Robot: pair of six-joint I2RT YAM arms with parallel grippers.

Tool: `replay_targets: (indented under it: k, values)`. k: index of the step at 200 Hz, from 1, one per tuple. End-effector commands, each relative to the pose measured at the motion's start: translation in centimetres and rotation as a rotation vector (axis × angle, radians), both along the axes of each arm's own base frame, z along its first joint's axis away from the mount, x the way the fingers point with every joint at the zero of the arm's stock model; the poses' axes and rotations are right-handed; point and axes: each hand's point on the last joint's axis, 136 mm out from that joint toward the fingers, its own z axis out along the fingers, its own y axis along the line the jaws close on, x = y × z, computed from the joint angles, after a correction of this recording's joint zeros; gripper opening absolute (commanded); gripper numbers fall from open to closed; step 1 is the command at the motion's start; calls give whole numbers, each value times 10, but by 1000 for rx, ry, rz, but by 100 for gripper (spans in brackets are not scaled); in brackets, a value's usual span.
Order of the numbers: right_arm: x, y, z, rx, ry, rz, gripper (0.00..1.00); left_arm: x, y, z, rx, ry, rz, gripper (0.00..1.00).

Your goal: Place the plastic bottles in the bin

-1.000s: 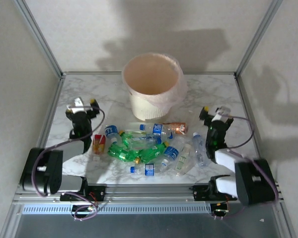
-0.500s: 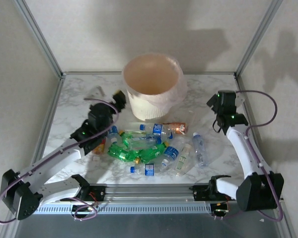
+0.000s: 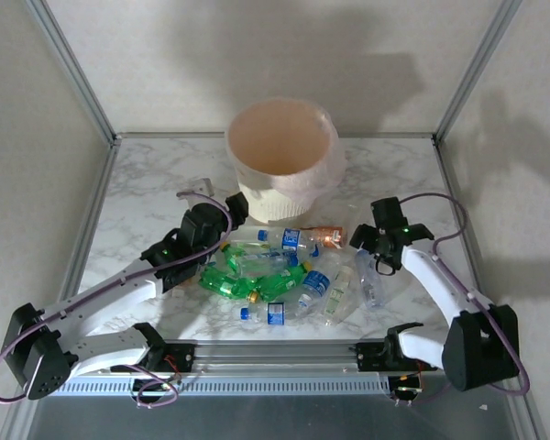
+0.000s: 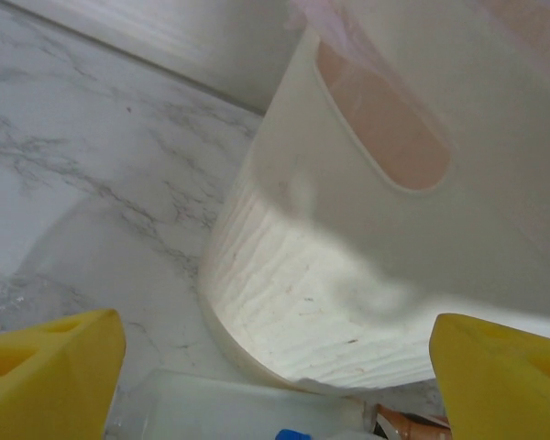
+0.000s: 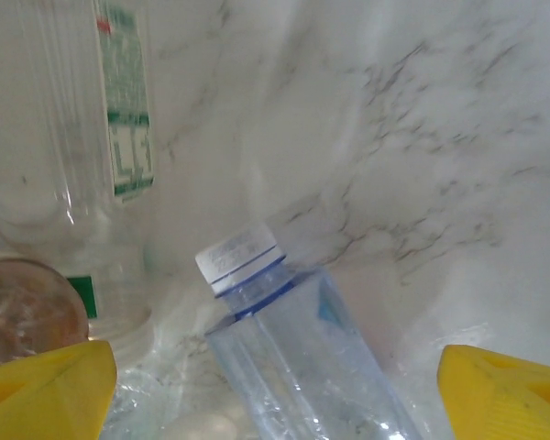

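**Visitor:** How far along is the job?

**Onlooker:** Barely begun, I'd judge. The plastic bottles (image 3: pixel 275 270) lie in one heap on the marble table (image 3: pixel 147 183), near the arms' bases. The green ones (image 3: pixel 229 280) are to the left, and a copper-brown one (image 3: pixel 325 236) is at the far edge of the heap. The bin (image 3: pixel 268 203) stands just beyond the heap, at the far middle of the table.

**Visitor:** Is there anything in the bin?

**Onlooker:** From above its inside looks bare. The liner's pale glow makes the bottom hard to read, though, so I won't swear to it.

**Visitor:** And the arms?

**Onlooker:** The left gripper (image 3: pixel 231 211) is raised well up at the far left of the heap, close to the bin. Its wrist camera faces the bin's ribbed wall (image 4: pixel 348 302). Its yellow fingers (image 4: pixel 46 367) are spread wide and hold nothing, and a clear bottle (image 4: pixel 229 403) lies below them. The right gripper (image 3: pixel 368 247) is down over the right side of the heap. Its fingers (image 5: pixel 46 390) are also parted, and they sit either side of a clear, blue-ringed bottle (image 5: pixel 302 348) without pinching it.

**Visitor:** So what's left to do?

**Onlooker:** Practically all of it. Every bottle I can see is on the table, and neither arm has one in its grasp. My guess is the right arm will take that clear one first.
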Motion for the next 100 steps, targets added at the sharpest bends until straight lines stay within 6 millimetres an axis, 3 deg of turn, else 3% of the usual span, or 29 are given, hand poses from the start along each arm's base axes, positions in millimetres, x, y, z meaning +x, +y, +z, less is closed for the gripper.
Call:
replay_targets:
  k: [1,100]
  values:
    - [-13,-1,-25,-53,96,-19,89,-2,-4,-5,-43,20,-11,86]
    - [-31,-14,-68,-154,210,-89,81,-6,3,-3,-72,27,8,85]
